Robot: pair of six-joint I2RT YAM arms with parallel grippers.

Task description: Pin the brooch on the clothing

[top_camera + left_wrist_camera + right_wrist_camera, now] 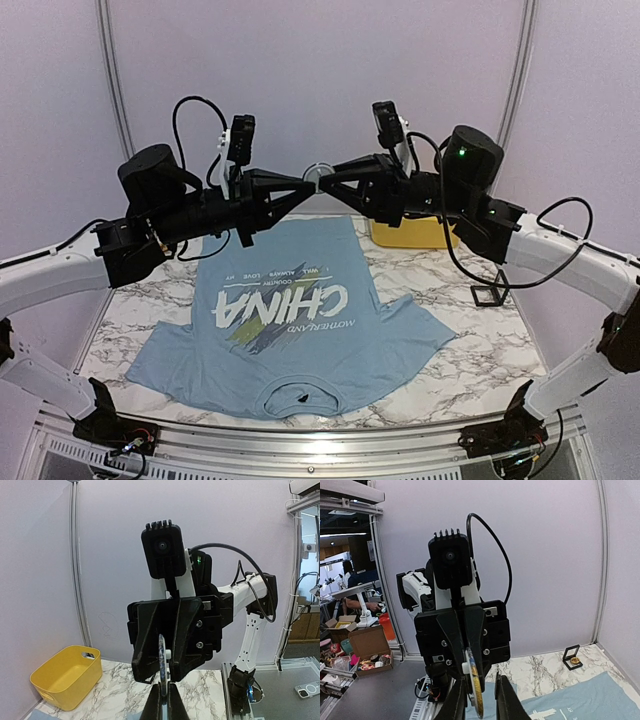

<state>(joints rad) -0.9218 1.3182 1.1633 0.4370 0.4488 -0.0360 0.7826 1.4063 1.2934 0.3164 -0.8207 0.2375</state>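
The light blue T-shirt (290, 330) with white "CHINA" lettering lies flat on the marble table, collar toward the near edge. It also shows in the right wrist view (580, 700). Both arms are raised, fingertips meeting in mid-air above the shirt's far hem. The brooch (318, 178) is a round flat disc, seen edge-on in the wrist views. My left gripper (164, 687) is shut on the brooch's (161, 660) rim. My right gripper (481, 679) is open, its fingers either side of the brooch (476, 690), which sits close to one finger. A white post sticks out of the disc's back.
A yellow bin (410, 235) stands at the far right of the table and also shows in the left wrist view (65, 675). A small black frame stand (490, 295) with a gold piece sits right of the shirt. Purple walls enclose the table.
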